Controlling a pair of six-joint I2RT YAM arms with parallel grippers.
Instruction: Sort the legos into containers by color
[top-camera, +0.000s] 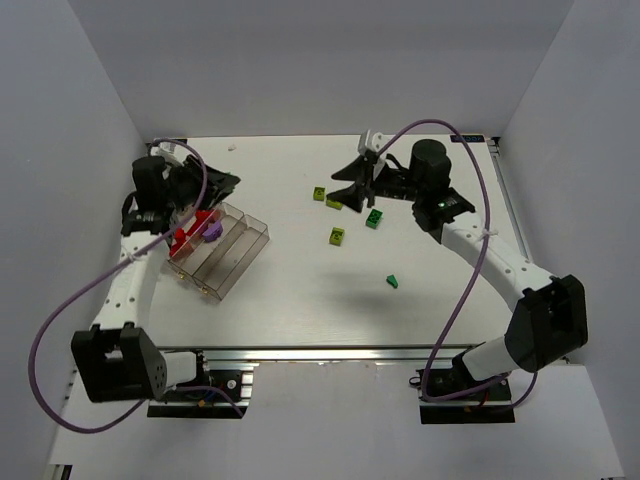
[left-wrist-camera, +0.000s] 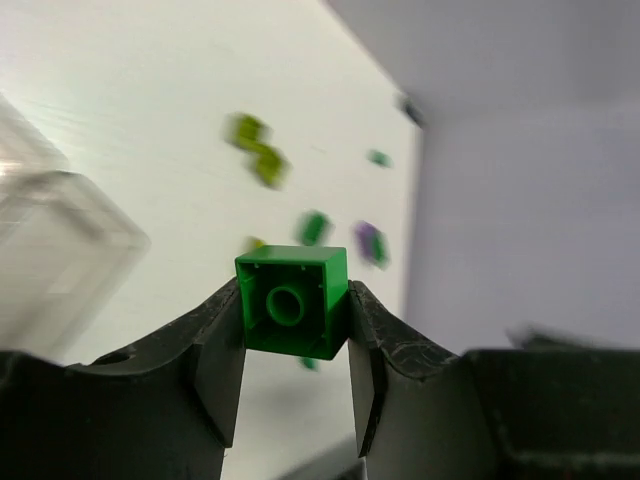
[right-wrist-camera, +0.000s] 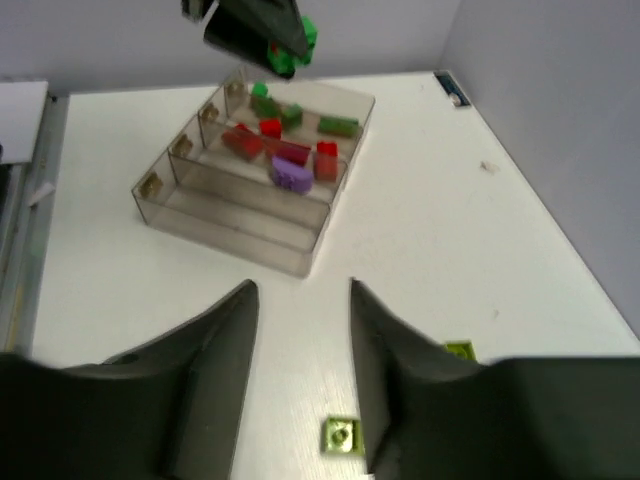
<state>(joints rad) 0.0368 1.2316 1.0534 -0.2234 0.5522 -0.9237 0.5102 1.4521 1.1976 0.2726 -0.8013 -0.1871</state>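
My left gripper is shut on a green brick, hollow underside facing the camera. In the top view it hangs over the far end of the clear divided tray. The right wrist view shows the tray holding green bricks in the far compartment, and red bricks and a purple one in the one beside it. My right gripper is open and empty above a yellow-green brick; in the top view it is at the table's far middle.
Loose on the table are yellow-green bricks and green bricks. Another yellow-green brick lies by my right finger. White walls enclose the table on three sides.
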